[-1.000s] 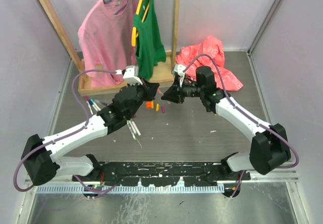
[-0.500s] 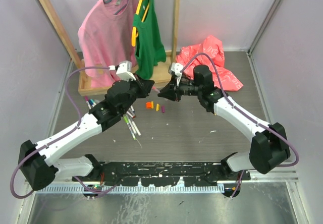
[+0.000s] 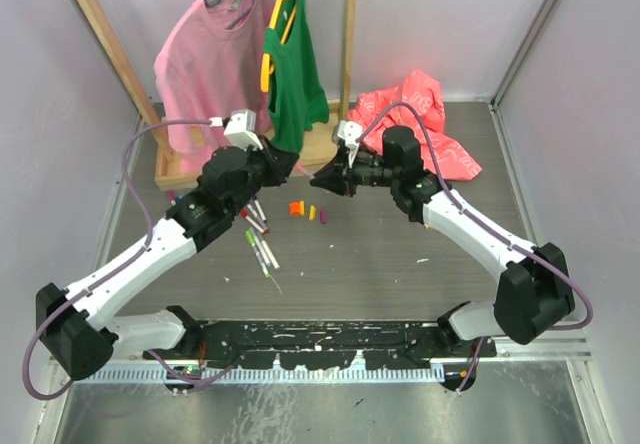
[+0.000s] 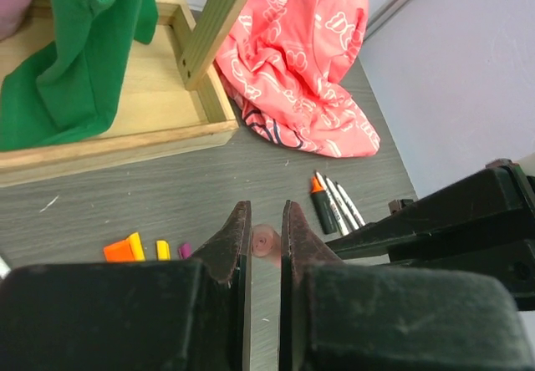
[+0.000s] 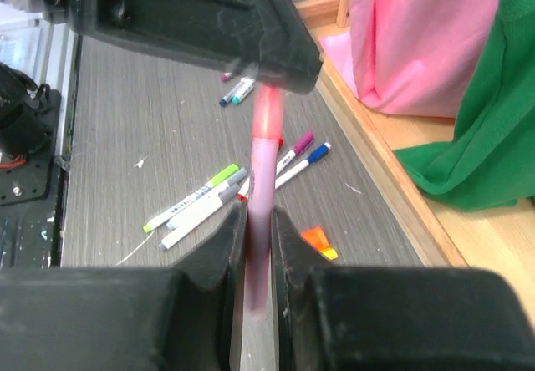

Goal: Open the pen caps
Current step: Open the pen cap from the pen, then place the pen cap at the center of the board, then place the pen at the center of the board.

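Pink-red plastic, the small round cap (image 4: pixel 266 242) is clamped end-on between the closed jaws of the left gripper (image 4: pixel 265 216). The thin pale barrel of the same marker pen (image 5: pixel 264 166) is pinched by the right gripper (image 5: pixel 257 214), whose jaws are likewise closed on it. The pen is held in the air between the two, above the twelve o'clock part of the grey wood-grain table (image 3: pixel 380 254). The cap appears to be seated on the barrel, so the step in hand is judged to be the pull. It is best made along the pen's own axis, the left gripper drawn toward nine o'clock in the overhead view and the right toward three o'clock. No sideways bend should be allowed, since so thin a barrel could flex or slip. An orange cap (image 3: pixel 296 207), a yellow cap (image 3: pixel 311 211) and a purple cap (image 3: pixel 324 216) lie loose at six o'clock of the grippers, where this one can be dropped. White pens with coloured ends (image 3: pixel 260 244) are scattered at seven o'clock.
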Controlling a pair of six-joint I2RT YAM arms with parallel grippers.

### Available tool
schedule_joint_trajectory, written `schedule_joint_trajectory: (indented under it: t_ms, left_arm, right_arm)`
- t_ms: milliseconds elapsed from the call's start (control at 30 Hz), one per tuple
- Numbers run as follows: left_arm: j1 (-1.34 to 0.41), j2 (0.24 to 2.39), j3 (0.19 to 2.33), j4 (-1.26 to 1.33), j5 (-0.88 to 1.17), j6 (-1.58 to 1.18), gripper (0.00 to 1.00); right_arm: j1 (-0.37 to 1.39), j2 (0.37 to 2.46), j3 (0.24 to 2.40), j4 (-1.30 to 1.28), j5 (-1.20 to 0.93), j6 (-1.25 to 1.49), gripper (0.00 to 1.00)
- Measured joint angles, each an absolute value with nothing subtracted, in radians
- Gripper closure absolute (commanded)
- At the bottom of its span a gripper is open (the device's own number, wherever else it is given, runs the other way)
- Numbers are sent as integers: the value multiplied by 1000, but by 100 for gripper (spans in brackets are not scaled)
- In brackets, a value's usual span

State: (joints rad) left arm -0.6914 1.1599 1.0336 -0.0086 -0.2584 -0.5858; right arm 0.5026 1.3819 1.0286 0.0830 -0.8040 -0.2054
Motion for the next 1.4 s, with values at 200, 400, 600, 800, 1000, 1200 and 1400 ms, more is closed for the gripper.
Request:
schedule_joint_trajectory:
  t_ms: [200,400,600,800,1000,1200,1400]
  left_arm:
    - [-385,1132,1163,-9,-577,-528,100]
    - [-326,1037,1248,6,-686,-538,100]
    - [-327,982,1187,-49,-591,-622,100]
    - [-327,876,1002,-128,-382,-749,100]
    - [-329,794,838,-148,-146,-901,100]
    - [-430,749,681,-147,-30,-1020,100]
    - [-709,711,550,-149,-128,-1093,100]
  right_arm:
    - [472,1383,941,-204,-839,-215,99]
    - [472,1407,908,-354,-850,-216,99]
    - [472,1407,909,-373,-858,-216,99]
    - [472,1407,909,-376,-862,-220,99]
    - [472,1407,909,-387,-863,-236,99]
    - [469,1405,905,-399,-857,-267,99]
    - [469,1390,841,-429,-787,-340,99]
